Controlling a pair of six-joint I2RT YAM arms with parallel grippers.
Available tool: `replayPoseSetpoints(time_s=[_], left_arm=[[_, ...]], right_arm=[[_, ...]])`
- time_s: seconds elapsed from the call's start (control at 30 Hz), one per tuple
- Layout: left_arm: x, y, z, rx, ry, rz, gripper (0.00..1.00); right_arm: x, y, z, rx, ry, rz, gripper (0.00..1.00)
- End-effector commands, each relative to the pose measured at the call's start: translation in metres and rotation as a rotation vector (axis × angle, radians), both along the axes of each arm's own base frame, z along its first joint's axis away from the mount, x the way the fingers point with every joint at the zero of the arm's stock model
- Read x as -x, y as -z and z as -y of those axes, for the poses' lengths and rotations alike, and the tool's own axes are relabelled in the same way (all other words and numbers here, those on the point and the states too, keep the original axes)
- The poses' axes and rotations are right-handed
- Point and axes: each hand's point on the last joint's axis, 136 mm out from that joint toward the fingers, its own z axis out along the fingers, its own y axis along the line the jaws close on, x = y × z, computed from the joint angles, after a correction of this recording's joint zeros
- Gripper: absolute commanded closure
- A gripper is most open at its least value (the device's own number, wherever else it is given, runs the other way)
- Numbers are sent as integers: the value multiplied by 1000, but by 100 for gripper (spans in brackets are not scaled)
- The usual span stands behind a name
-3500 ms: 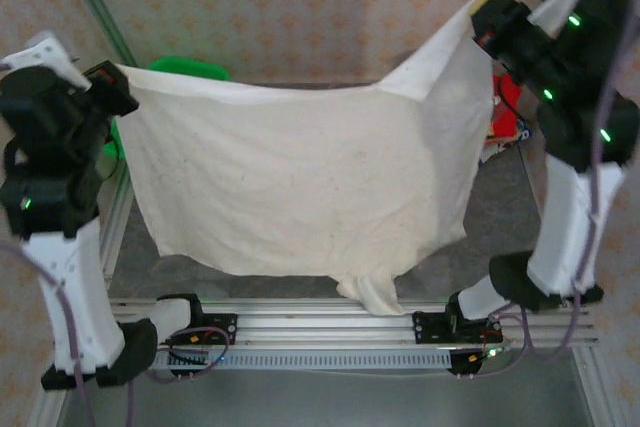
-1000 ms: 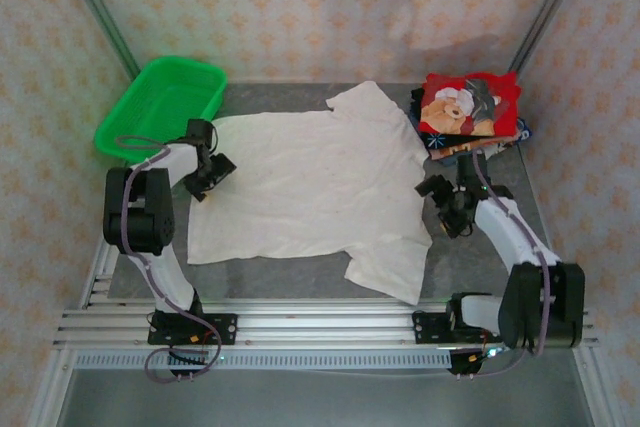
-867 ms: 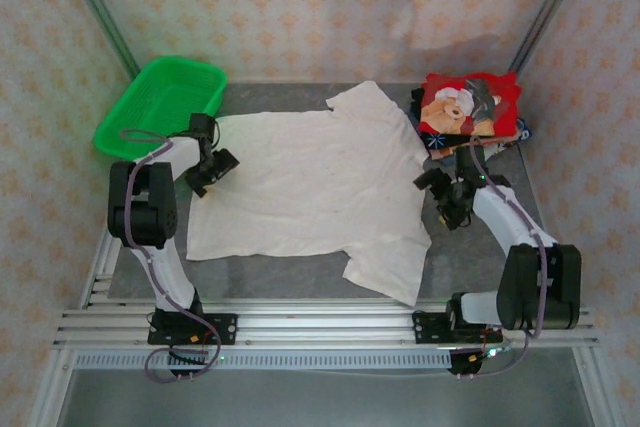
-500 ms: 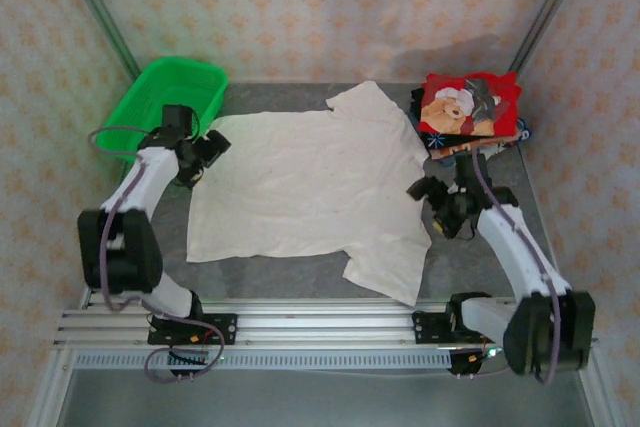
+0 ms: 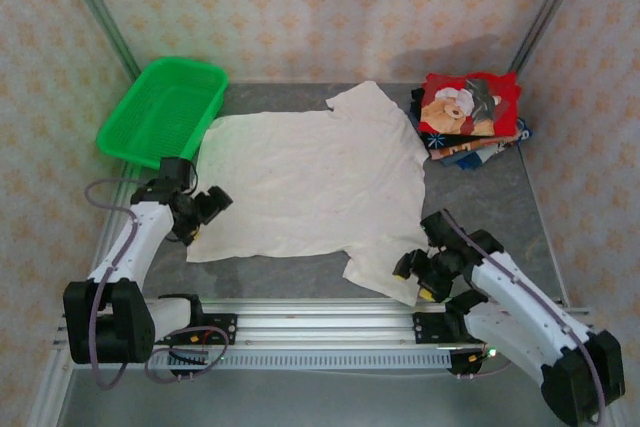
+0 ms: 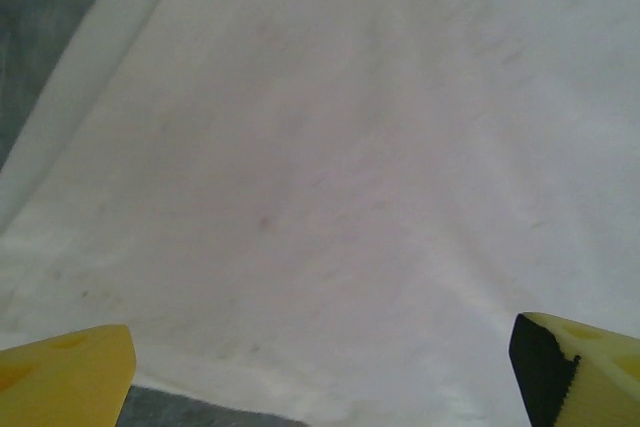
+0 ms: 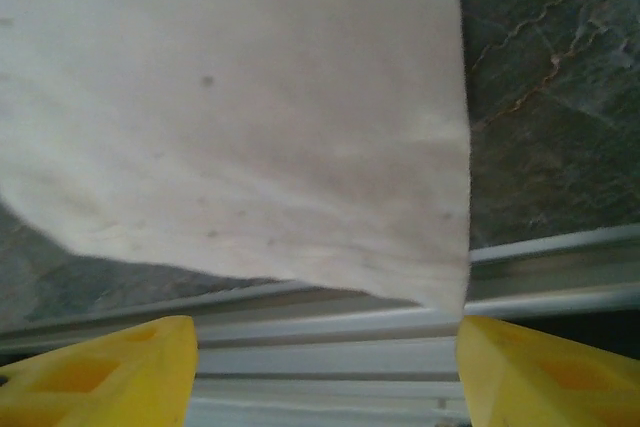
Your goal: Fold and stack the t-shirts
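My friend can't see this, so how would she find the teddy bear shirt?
Look at the far right corner of the grey table, where a small pile of folded shirts sits. The teddy bear shirt lies on top. It is bright red with a bear print, unlike the big plain off-white shirt spread flat beside it.

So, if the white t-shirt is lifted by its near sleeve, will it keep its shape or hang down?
Probably it hangs limp: the white t-shirt lies flat with soft wrinkles, like thin cloth. It looks light, so one pinch should lift the sleeve. The rest may drag over the table.
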Motion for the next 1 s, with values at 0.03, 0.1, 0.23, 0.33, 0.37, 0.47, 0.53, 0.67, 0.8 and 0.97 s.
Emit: replayPoseSetpoints(time_s=[0.03,0.1,0.23,0.33,0.37,0.47,0.53,0.67,0.8,0.97], left_arm=[[-16,6,9,43,9,33,4],[-21,10,9,43,7,24,5],[-28,7,3,17,1,33,4],[-29,7,0,8,-1,29,4],[-29,8,-2,7,-4,25,5],[-28,11,-7,4,-16,15,5],[-29,10,-11,-2,-21,17,5],[-28,6,-14,-3,-17,20,4],[-26,-8,-11,12,-16,58,3],[-11,-21,-7,22,-17,68,3]], right_arm=[[-34,13,-7,35,72,47,39],[-47,14,-7,62,86,64,41],[-58,26,-5,110,104,43,44],[-60,38,3,175,99,13,43],[-64,41,6,191,105,15,42],[-83,41,13,211,128,35,42],[-98,35,13,216,134,69,42],[-108,21,7,190,110,91,38],[-89,5,14,197,90,76,33],[-54,-16,36,240,112,68,29]])
